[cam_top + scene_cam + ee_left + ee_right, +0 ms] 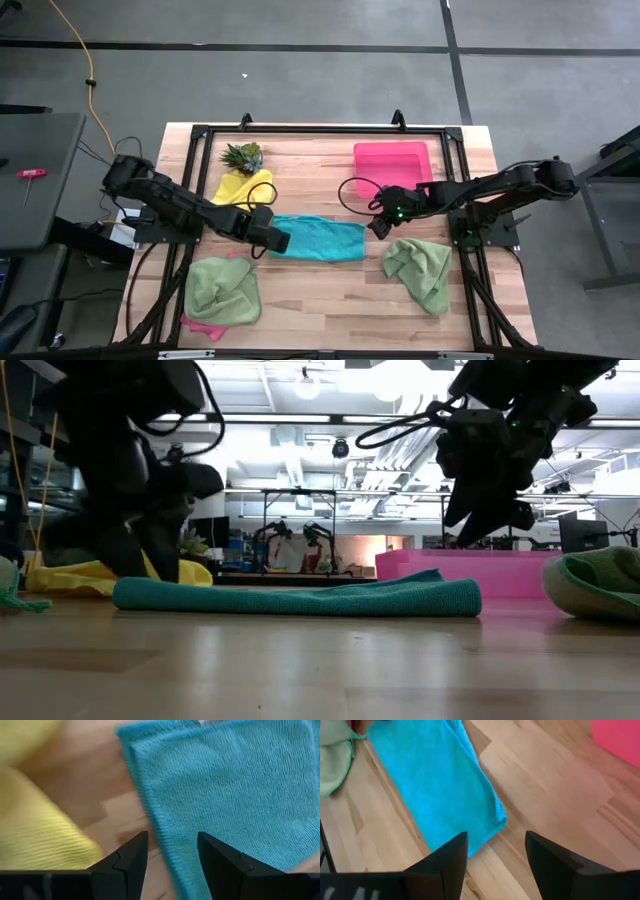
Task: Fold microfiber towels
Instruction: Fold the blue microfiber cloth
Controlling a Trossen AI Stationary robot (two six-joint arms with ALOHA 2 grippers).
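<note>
low view: pink towel [200, 326] hidden

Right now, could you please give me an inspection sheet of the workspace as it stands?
Surface: wooden table, dark frame around it.
Job's things: teal towel folded flat at centre; yellow towel; two green towels crumpled; pink towel under the left green one.
Clutter: pink tray; small plant.
Grippers: left gripper open at the teal towel's edge; right gripper open, above its other end.
Cables: orange cord on the floor.
Surroundings: grey floor.
</note>
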